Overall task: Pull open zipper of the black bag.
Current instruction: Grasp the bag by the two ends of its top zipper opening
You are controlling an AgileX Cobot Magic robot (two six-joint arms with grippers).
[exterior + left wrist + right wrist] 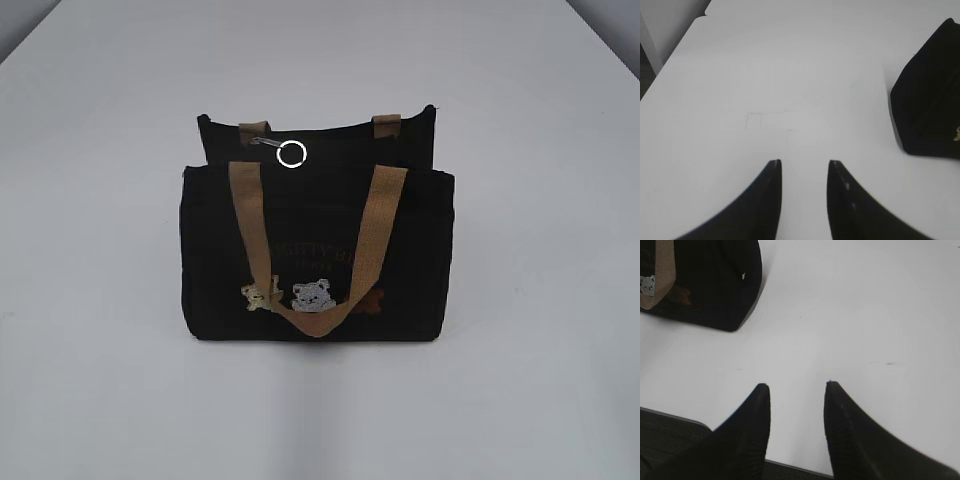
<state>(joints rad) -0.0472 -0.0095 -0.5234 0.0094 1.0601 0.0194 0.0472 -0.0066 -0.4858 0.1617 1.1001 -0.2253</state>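
My left jaws (pixel 804 167), two dark curved fingers (pixel 771 185) filling the bottom of my left wrist view, are standing parted with bare white worktop (pixel 780 90) showing between them; they are grasping nothing. My right jaws (pixel 796 390) are standing apart in the same way, released and empty, hanging over the near edge of the worktop, where a dark strip is showing below the white surface.

Looking outward from the left jaws, a corner of the small boxy black fabric bag (pixel 927 110) is sitting at the right edge of that view, well apart from my fingertips. From the right jaws, the bag is lying at the upper left, again well apart, with one tan webbing handle (pixel 662 275) and a small grey bear patch (pixel 647 284) showing on its front.

In the exterior view neither of my arms is showing. The bag is standing upright in the middle of the worktop, its front tan handle drooping down over the front panel, past faint tan lettering (pixel 320 255), toward the bear patches. The thin black zipper (pixel 330 128) is running along the bag's top edge, and its small silver metal pull with a round key-ring loop (pixel 291 154) is resting near the left end of the top, just beside the rear handle's left strap.
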